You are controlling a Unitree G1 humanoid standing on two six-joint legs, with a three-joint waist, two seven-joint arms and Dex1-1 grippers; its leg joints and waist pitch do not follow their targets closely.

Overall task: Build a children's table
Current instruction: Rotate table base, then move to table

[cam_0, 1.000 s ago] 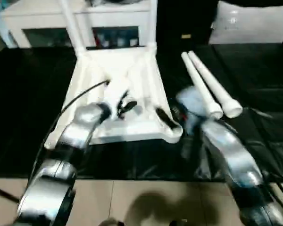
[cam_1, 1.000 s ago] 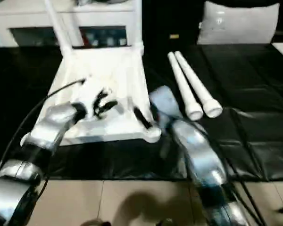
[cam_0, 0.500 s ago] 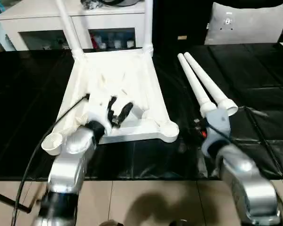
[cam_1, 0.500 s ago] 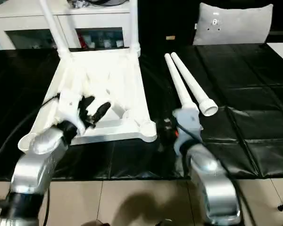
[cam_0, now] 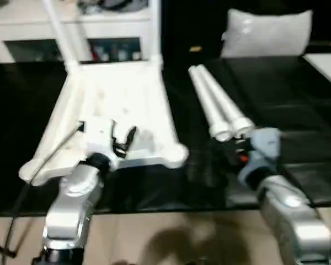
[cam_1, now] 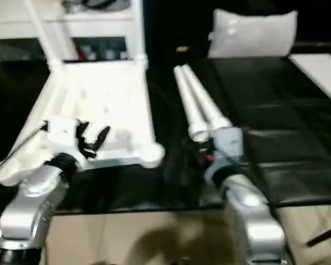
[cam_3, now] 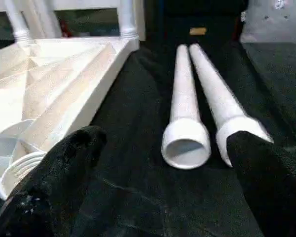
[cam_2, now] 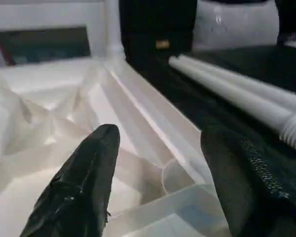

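Pincers [cam_2: 158, 148] [cam_3: 163, 163] both agape, empty, drawn back from table top [cam_0: 121, 94]; legs [cam_0: 218, 107] unmoved.

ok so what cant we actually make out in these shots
- Upright legs: tops cut off by the head views' upper edge.
- Cabinet shelf items: blurred.
- Right arm's fingers: tips past the right wrist view's bottom edge.
- Loose legs: far ends too dim.

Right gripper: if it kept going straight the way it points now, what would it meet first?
Most likely the open wide ends of the two loose legs lying on the black cover, straight ahead of the open right gripper; depth is uncertain.
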